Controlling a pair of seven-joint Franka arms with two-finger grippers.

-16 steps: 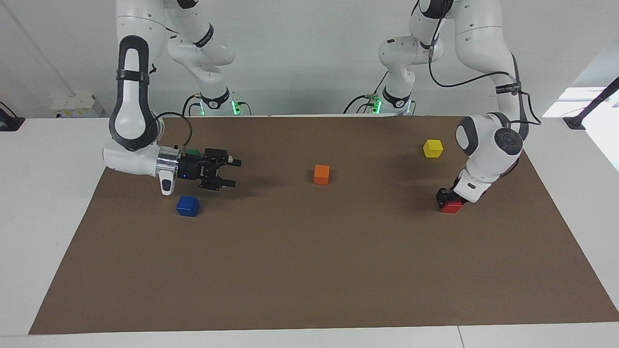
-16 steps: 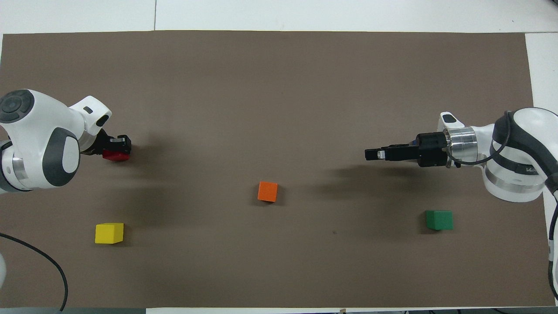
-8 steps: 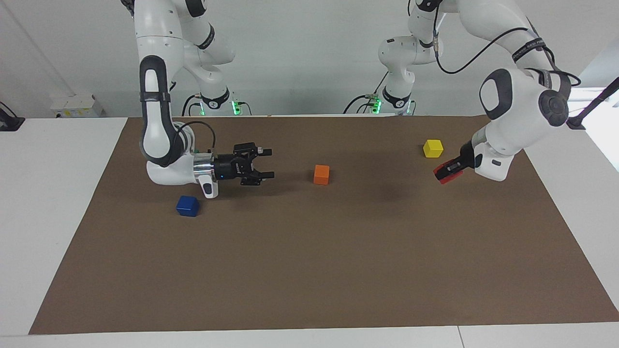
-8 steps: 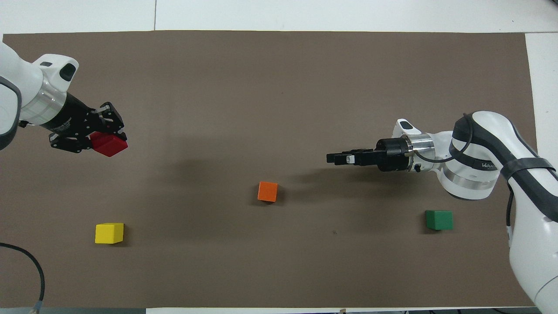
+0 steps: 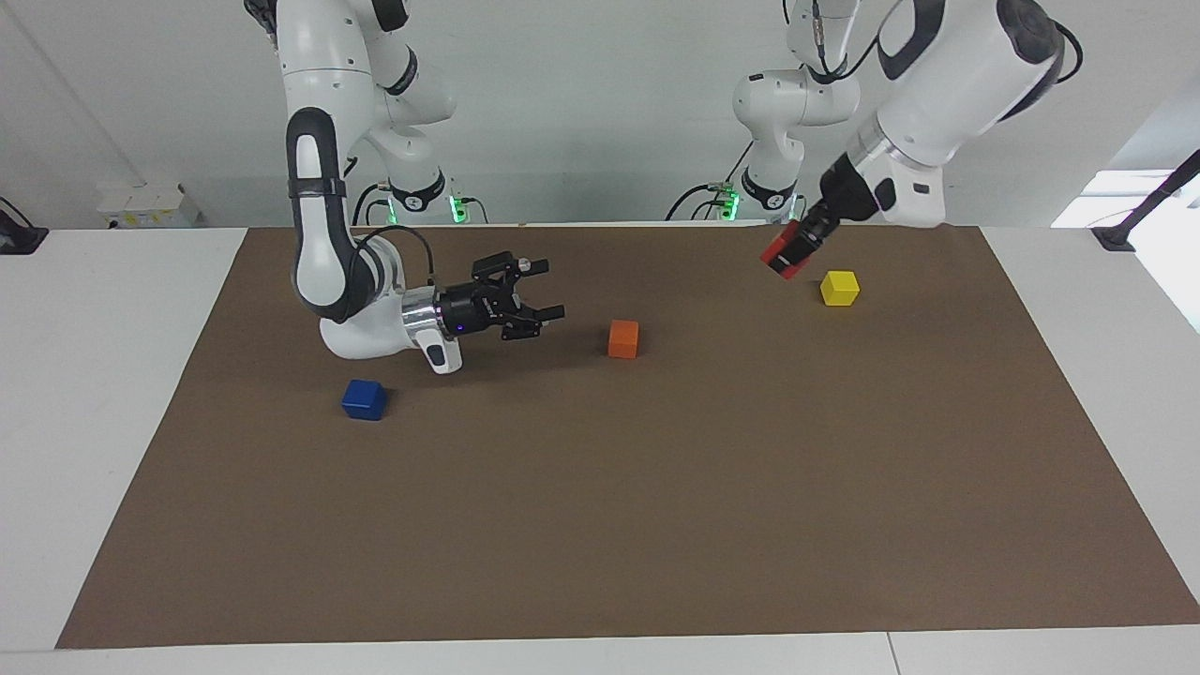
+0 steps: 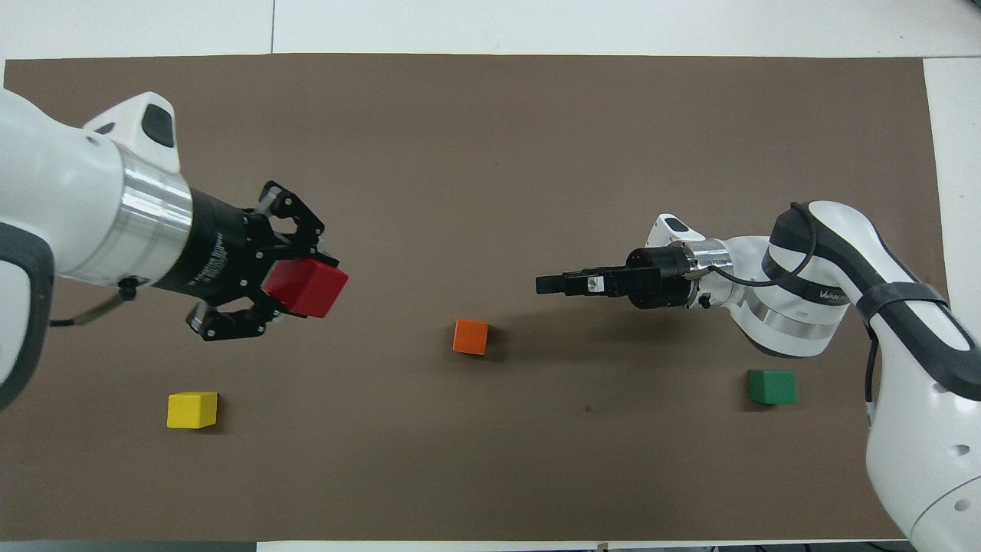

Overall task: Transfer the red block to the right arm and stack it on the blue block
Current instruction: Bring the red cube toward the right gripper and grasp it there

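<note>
Gripping the red block (image 5: 784,255), left pincer (image 5: 789,249) aloft; right pincer (image 5: 546,289) spread.

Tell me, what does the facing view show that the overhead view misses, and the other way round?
Only the facing view shows the blue block on the mat and the arms' bases. Only the overhead view shows the green block, which the right arm hides in the facing view. Both show the left hand up in the air, shut on the red block, the right hand open and pointing toward it, plus the orange block and the yellow block.
</note>
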